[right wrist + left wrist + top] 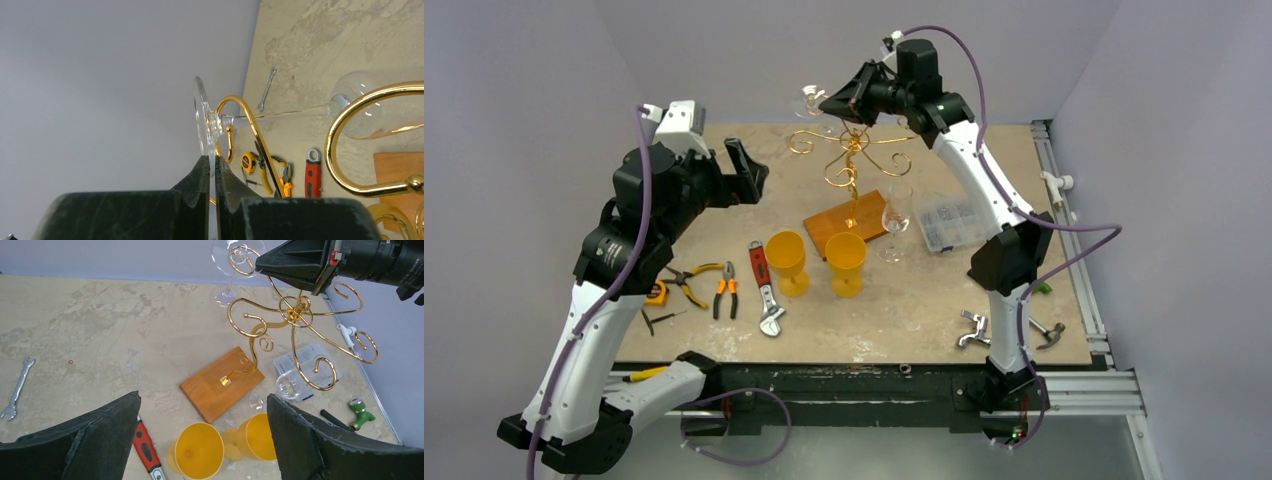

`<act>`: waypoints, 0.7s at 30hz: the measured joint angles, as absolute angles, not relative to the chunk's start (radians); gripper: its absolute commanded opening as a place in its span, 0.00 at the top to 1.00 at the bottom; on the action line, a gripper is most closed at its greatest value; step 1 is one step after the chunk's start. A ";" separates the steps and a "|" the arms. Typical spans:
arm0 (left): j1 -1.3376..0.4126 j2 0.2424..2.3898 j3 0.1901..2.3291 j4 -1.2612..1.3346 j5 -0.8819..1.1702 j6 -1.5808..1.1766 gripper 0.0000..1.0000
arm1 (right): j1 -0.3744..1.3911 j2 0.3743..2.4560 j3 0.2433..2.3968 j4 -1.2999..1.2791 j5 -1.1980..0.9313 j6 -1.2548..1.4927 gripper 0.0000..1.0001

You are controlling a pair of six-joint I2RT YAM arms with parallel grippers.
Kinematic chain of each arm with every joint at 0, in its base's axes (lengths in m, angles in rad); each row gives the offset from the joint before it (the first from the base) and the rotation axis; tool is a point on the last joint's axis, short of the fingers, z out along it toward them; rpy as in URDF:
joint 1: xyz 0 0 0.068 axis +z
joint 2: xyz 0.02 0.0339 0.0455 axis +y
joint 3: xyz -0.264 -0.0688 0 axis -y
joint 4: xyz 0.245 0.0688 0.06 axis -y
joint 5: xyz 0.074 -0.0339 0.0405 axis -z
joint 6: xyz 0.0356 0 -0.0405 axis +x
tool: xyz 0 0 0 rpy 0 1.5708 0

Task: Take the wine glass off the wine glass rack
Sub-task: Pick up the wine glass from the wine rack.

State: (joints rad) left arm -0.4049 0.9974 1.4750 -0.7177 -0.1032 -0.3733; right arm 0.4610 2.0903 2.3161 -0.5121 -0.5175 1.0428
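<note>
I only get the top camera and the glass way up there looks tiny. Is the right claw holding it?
Observer: Yes. In the right wrist view the right gripper is shut on the edge of the flat foot of the wine glass.
Operator: Is it off the hook?
Observer: Not yet. The stem runs through a golden hook of the rack, right beside the foot.
Operator: What about the other claw?
Observer: The left wrist view shows the left gripper wide open with nothing in it, looking at the rack from the side.
</note>
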 measured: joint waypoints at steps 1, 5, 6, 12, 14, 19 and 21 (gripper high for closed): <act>-0.405 0.997 1.474 -0.719 -0.103 -0.373 0.07 | 0.461 2.090 2.314 -0.508 -0.517 1.048 1.00; -0.405 0.998 1.474 -0.718 -0.103 -0.373 0.07 | 0.460 2.090 2.293 -0.491 -0.519 1.072 1.00; -0.405 0.998 1.474 -0.718 -0.102 -0.373 0.07 | 0.460 2.090 2.286 -0.485 -0.519 1.079 1.00; -0.405 0.999 1.474 -0.718 -0.100 -0.373 0.07 | 0.459 2.090 2.269 -0.458 -0.523 1.111 1.00; -0.405 1.000 1.474 -0.718 -0.099 -0.373 0.07 | 0.459 2.090 2.269 -0.453 -0.526 1.116 1.00; -0.405 1.000 1.474 -0.718 -0.096 -0.373 0.07 | 0.459 2.088 2.259 -0.446 -0.528 1.126 1.00; -0.405 1.000 1.474 -0.718 -0.092 -0.374 0.07 | 0.459 2.084 2.247 -0.443 -0.530 1.128 1.00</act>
State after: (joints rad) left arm -0.4049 1.0004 1.4742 -0.7177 -0.0921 -0.3737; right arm 0.4587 2.0838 2.2471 -0.4431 -0.5301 1.1278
